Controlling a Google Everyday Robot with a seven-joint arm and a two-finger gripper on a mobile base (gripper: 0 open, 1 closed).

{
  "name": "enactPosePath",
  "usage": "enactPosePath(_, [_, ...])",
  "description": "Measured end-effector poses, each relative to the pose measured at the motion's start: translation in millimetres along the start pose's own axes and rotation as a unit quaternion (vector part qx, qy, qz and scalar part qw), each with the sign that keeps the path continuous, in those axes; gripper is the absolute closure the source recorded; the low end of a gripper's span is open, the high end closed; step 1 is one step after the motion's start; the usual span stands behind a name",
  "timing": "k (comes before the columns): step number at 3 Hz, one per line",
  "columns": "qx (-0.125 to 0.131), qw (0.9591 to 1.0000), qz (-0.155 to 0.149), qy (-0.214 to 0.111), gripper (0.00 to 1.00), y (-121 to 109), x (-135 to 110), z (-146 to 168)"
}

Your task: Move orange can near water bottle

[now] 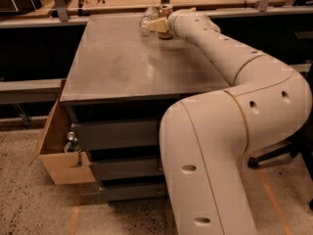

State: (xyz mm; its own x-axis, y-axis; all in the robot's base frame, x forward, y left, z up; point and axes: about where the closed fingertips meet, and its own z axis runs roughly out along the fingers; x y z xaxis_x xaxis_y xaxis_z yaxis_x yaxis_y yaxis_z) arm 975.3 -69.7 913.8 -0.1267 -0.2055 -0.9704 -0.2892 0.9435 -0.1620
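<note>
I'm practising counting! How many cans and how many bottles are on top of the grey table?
Cans: 1, the orange can, at the far edge of the table.
Bottles: 1, the water bottle, just left of the can.
Total: 2.
The gripper is at the can, right by the bottle.

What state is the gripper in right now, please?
Gripper: at the far edge of the table, by the orange can and water bottle; open or closed cannot be told.
</note>
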Motion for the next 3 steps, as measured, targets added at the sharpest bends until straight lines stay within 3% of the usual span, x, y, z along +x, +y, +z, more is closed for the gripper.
enactPosePath(1, [0.022, 0.9995, 0.016, 0.017, 0.00, -21.8, -8.1, -41.3])
enactPosePath(2, [0.080, 0.9965, 0.025, -0.004, 0.00, -47.4, -54.5, -101.7])
enactPosePath(3, [0.124, 0.9917, 0.025, -0.020, 0.00, -43.2, -60.4, -119.2])
